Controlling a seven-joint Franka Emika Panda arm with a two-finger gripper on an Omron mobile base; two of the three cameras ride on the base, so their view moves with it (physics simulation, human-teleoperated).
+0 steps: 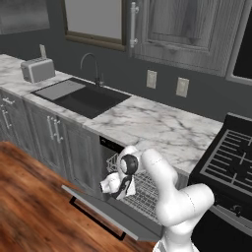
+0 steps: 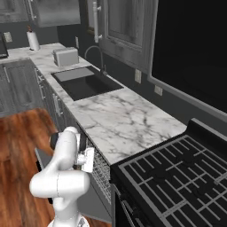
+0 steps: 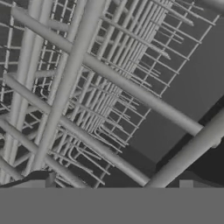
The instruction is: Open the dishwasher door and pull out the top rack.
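Your door [image 1: 106, 209] already lies dropped open below the counter [image 1: 157, 125] edge, between the cabinets [image 1: 54, 135] and the stove [image 1: 234, 157], so the step in hand looks to be drawing out the rack [image 1: 142, 189]. The rack sits partly out under the counter lip, above the door. Your claw [image 1: 117, 186] is at the rack's front left corner, pressed in so close that the hand camera gives you wires at point-blank range. Whether the claw is clamped on a wire or parted, you cannot tell: the fingertips [image 3: 40, 178] barely peek up at the bottom.

Make sure you have the front rim wire, then pull straight out along the door's length, level, not downward.

For room: the door's black handle [image 1: 96, 216] marks the outer limit over the floor [image 1: 29, 206]. Keep your elbow off the stove front on the right and your wrist under the counter edge.
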